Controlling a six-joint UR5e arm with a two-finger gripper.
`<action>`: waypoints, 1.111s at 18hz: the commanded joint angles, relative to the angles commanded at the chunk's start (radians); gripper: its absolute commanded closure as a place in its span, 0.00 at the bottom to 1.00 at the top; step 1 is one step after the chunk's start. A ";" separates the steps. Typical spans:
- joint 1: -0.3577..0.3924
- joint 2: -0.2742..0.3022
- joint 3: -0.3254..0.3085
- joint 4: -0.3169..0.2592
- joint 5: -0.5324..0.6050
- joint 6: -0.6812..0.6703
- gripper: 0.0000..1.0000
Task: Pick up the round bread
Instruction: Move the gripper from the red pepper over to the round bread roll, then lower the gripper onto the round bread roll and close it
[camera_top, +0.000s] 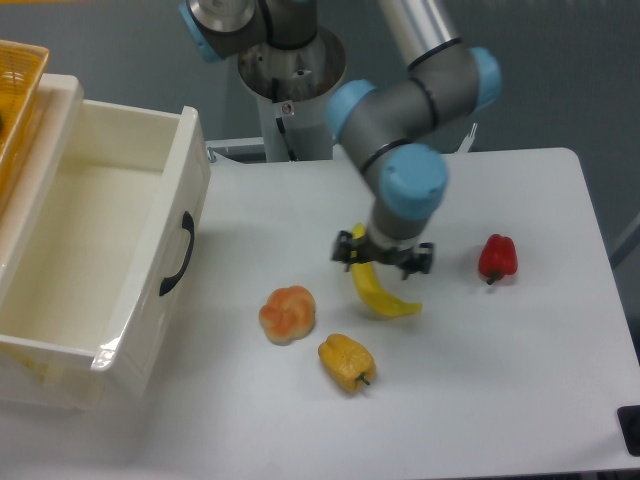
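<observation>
The round bread (287, 314) is a small knotted bun, orange-pink with pale tan swirled lobes. It lies flat on the white tabletop (500, 380), untouched, near its front left.

My view: a white table against a blue-grey wall.

I see the white table (520, 400) with rounded corners filling most of the view under even, soft light. On its left side stands an open white drawer (90, 250) with a black handle (178, 255), and a yellow basket (18, 110) sits at the far left edge.
</observation>
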 joint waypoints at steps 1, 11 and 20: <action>-0.012 -0.005 -0.002 0.000 -0.018 -0.002 0.00; -0.071 -0.103 -0.005 0.052 -0.042 -0.005 0.10; -0.086 -0.129 0.003 0.080 -0.031 -0.070 0.69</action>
